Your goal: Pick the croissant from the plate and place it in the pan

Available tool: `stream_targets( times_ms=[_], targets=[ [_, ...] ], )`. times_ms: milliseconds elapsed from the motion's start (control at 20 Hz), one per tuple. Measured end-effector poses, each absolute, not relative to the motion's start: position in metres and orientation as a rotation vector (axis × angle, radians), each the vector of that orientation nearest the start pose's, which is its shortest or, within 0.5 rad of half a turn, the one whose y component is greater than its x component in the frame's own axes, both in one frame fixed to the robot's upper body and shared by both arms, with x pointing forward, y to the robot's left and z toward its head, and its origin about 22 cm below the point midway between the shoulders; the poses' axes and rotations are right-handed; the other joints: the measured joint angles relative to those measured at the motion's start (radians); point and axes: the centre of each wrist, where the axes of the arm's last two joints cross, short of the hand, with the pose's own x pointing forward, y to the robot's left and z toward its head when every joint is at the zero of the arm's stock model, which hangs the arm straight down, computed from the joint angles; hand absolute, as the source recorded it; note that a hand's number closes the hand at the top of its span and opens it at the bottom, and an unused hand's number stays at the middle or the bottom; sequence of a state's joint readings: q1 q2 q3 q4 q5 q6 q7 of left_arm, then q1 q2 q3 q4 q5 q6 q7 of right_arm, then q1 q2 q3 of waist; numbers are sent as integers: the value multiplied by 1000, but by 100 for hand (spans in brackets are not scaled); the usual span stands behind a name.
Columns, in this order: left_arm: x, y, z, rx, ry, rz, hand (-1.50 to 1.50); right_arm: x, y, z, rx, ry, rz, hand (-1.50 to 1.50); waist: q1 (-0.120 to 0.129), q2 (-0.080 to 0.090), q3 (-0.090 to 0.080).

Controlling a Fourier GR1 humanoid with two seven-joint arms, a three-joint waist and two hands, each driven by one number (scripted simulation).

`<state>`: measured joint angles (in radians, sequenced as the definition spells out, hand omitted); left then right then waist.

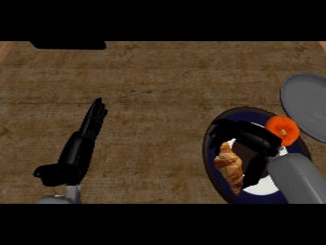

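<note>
**Brown bench, hand over the croissant**

Black left hand (88,131) rests flat and open on the bench (158,81). Right hand (246,136) curls down around the croissant (229,165) on the dark plate (211,139). I think it is grabbing. Next: lift, carry right to the grey pan (313,107).

I have one head view, looking steeply down on the tabletop (158,86) from close above, forearms entering at its lower edge.

I see my left hand (88,136) resting open at lower left, fingers straight and pointing up. My right hand (254,139) curls downward, fingers bent.
</note>
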<state>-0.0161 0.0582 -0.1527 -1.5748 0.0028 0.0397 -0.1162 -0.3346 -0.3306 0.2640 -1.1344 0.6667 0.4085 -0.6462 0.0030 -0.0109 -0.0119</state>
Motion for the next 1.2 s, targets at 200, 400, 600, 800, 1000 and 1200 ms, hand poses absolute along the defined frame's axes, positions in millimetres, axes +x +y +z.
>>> stream_targets(
  times_ms=[200, 400, 600, 800, 1000, 1200],
  targets=[
    [244, 208, 7, -62, -1699, -137, 0, 317, -244, -11, 112, -1639, 1461, 150, 0, -1, -2],
    [243, 207, 10, -65, -1696, -133, 0, 319, -247, -13, 84, -1700, 1414, 150, 0, 0, 1],
    [243, 201, 11, -63, -1694, -132, 0, 315, -260, -13, 27, -1785, 1297, 150, -2, 4, 7],
    [238, 204, 3, -47, -1684, -120, 0, 310, -257, -9, -223, -1708, 1219, 150, -17, -2, 7],
    [236, 210, 2, -21, -1681, -101, 0, 303, -265, 2, -552, -1543, 1154, 150, -46, -10, 5],
    [236, 209, -1, -12, -1676, -89, 0, 297, -253, 36, -823, -1529, 1038, 150, -59, -11, 6]
  ],
)
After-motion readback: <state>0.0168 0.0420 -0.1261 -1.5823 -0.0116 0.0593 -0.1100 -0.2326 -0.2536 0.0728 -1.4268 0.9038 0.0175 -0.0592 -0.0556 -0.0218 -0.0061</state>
